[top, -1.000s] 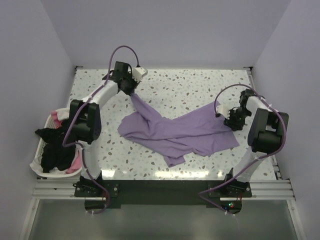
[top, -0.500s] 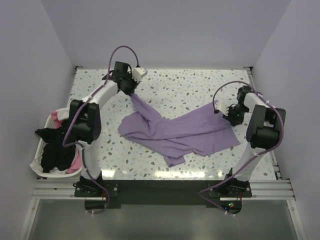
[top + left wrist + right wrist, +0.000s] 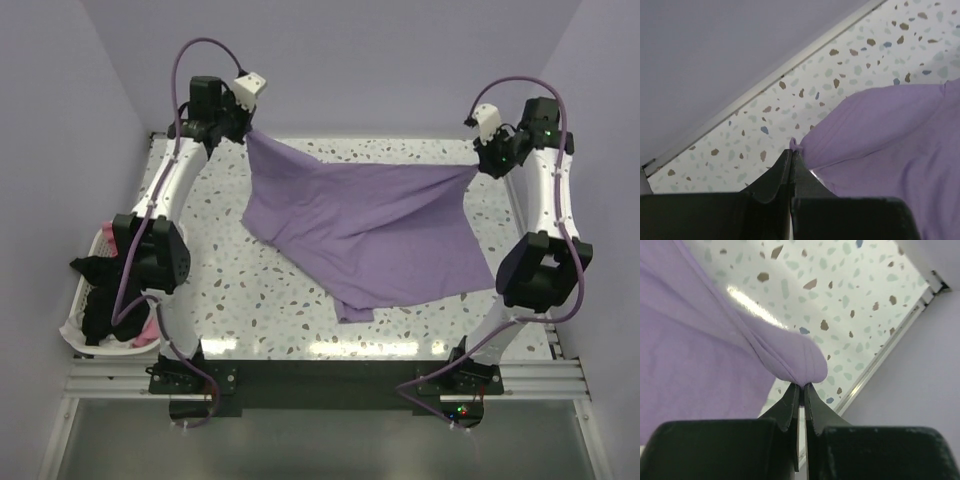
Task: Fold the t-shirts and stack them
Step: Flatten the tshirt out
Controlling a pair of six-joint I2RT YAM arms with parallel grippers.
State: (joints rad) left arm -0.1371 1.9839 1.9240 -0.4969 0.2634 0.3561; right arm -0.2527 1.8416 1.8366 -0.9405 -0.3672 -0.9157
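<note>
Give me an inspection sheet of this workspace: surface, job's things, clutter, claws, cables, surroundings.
Surface: speckled table.
Job's things: purple t-shirt stretched between both claws, lower edge seemingly resting on the table; black and pink clothes in white basket.
Clutter: nothing seen.
Claws: left claw and right claw each shut on a shirt corner.
Cables: purple cables loop above both wrists.
Surroundings: lilac walls on three sides.
</note>
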